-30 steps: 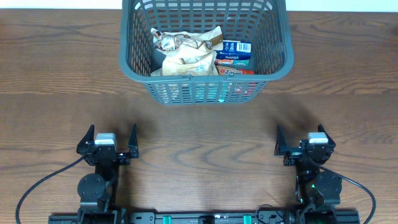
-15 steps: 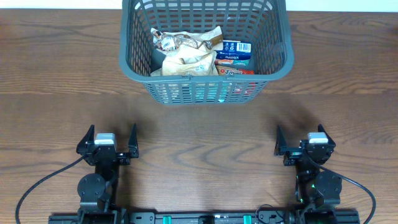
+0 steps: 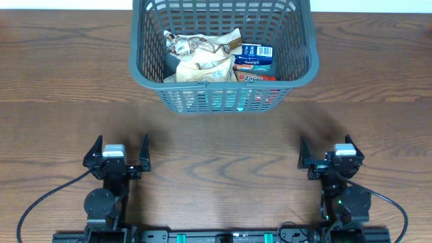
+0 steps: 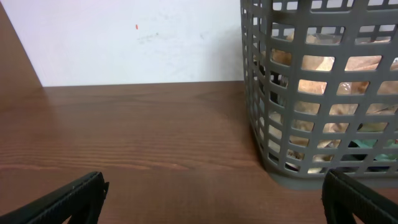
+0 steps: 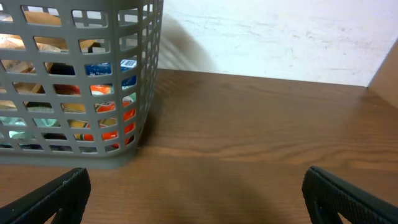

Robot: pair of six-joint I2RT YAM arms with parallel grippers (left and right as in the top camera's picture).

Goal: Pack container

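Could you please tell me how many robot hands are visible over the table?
2. The left hand sits open at the brown wooden table's near left, the right hand open at its near right, both apart from the large dark grey plastic lattice basket. None seems hidden.

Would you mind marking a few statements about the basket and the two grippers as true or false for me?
1. The container already has packets in it, among them a crinkled beige bag and a blue packet. True.
2. The left gripper is shut on a packet. False: its jaws stand open and hold nothing.
3. The right gripper is open, well apart from the container. True.
4. The container lies tipped on its side on the table. False: it stands upright with its opening facing up.
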